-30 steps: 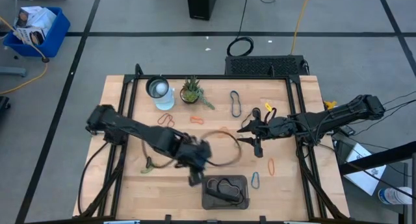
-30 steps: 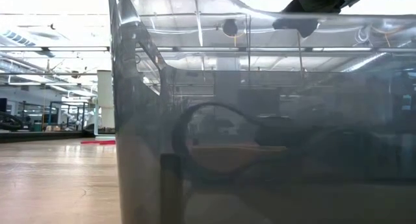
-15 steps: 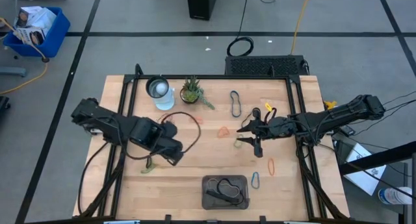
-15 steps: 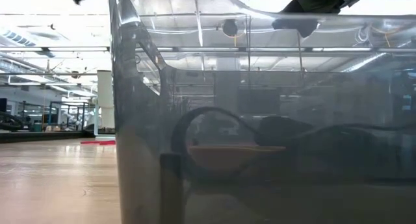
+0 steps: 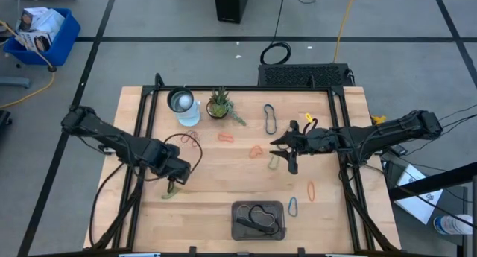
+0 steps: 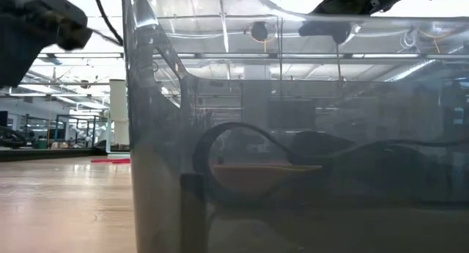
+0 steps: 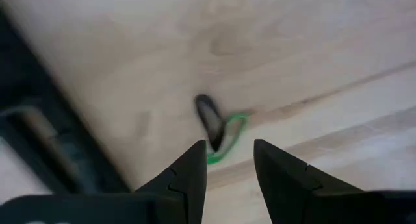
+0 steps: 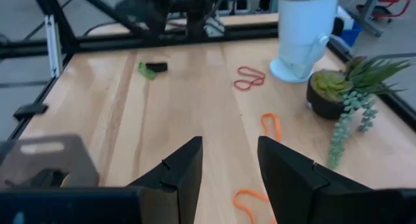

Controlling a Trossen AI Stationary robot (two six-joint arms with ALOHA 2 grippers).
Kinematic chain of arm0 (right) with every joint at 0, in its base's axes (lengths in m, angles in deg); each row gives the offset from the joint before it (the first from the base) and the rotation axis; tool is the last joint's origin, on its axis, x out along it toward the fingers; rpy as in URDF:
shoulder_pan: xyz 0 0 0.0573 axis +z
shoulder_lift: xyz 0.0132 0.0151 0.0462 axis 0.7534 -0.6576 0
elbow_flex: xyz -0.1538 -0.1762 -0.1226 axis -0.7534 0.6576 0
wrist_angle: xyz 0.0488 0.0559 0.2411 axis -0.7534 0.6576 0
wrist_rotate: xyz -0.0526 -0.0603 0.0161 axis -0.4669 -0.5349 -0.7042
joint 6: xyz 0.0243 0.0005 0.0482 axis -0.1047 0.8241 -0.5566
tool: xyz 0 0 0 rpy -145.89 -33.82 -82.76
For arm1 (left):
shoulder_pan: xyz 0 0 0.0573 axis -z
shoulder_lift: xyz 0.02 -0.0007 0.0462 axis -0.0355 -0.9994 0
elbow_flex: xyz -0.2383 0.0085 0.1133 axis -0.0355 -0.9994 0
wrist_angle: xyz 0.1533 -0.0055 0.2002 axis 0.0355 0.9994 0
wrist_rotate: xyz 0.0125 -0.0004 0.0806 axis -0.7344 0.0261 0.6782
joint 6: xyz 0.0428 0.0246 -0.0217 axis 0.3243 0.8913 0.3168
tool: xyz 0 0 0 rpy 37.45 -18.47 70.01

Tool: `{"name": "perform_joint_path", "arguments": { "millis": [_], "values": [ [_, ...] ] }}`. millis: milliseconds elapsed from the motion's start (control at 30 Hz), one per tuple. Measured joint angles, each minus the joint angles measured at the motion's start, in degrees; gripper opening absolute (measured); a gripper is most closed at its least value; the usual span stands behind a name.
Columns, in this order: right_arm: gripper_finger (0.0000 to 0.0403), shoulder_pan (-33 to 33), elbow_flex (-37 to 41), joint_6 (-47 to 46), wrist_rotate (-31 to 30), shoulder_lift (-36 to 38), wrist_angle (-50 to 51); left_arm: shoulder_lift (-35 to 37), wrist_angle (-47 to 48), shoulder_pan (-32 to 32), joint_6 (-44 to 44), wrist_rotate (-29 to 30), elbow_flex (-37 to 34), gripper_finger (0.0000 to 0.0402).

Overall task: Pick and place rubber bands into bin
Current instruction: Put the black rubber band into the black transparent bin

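Left gripper [image 7: 229, 160]: I am hovering it, fingers parted and empty, above a green rubber band [image 7: 227, 141] and a small black one [image 7: 209, 119] on the tabletop [image 5: 223, 190].
Right gripper [image 5: 287, 154]: I am holding it open, empty, mid-tabletop.
Bin [image 5: 258, 220]: sitting at the near edge, holding a black band [image 5: 258, 214].

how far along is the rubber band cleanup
Early stage. The bin already holds a black band. In hand: nothing; the open left gripper hovers over a green band, the right gripper is open mid-table. Left: a red band, orange band and blue band, among others.
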Motion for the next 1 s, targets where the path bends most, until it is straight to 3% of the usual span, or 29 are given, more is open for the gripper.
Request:
{"name": "perform_joint_path", "arguments": {
  "millis": [367, 1000],
  "values": [
    [0.0141, -3.23, 0.0, 0.0, 0.11, 0.0, -4.0, 0.44, -12.91, 0.0, -4.97, -2.51, -13.05, 0.0134],
    [0.0141, -3.27, 0.0, 0.2, 0.13, 0.0, -4.02, 0.13, -15.86, 0.0, -8.58, -5.18, -16.48, 0.0134]
  ]
}}
